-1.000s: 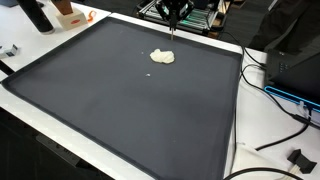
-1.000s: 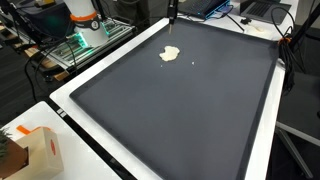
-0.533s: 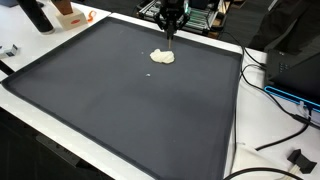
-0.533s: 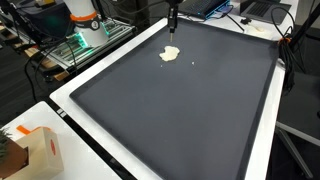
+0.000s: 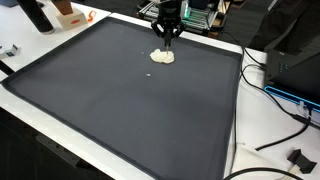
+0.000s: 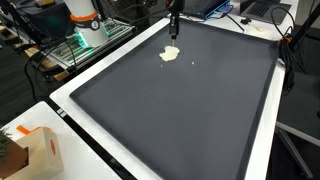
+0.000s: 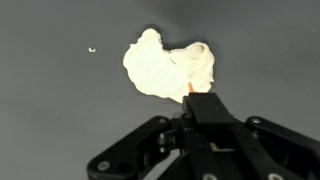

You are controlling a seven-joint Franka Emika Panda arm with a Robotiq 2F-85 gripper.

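- Closest to the lens in an exterior view: a cardboard box (image 6: pixel 40 150) off the corner of the white table (image 6: pixel 62 100), well apart from the action.
- Next, spread over nearly the whole tabletop, a dark mat (image 6: pixel 180 115), bare but for two pale things near its far edge.
- Out there first, a tiny white crumb (image 6: pixel 193 67), just beside the main piece yet clear of it.
- Then the cream-coloured lump (image 6: pixel 170 54), soft-looking and irregular, perhaps dough or putty, lying flat on the mat. Fills the middle of the wrist view (image 7: pixel 165 65).
- Directly over the lump's far side, the gripper (image 5: pixel 168 36), pointing straight down and hanging close. No telling whether touching or just clear.
- Tool state: fingers bunched toward the centre in the wrist view (image 7: pixel 197 97), with an orange sliver (image 7: pixel 189 90) at the tip. Nearly closed, pinching a thin stick.
- Judged good practice here: keep the wrist vertical, shift toward the lump's thick middle rather than its thin edge, and go down slowly. Stop at the mat instead of pressing in, since soft stuff smears and the mat may drag.
- Also worth minding: the crumb, easily swept along.
- Farthest back, beyond the table edge: green-lit electronics (image 6: pixel 85 42) and loose cables (image 5: pixel 285 115).
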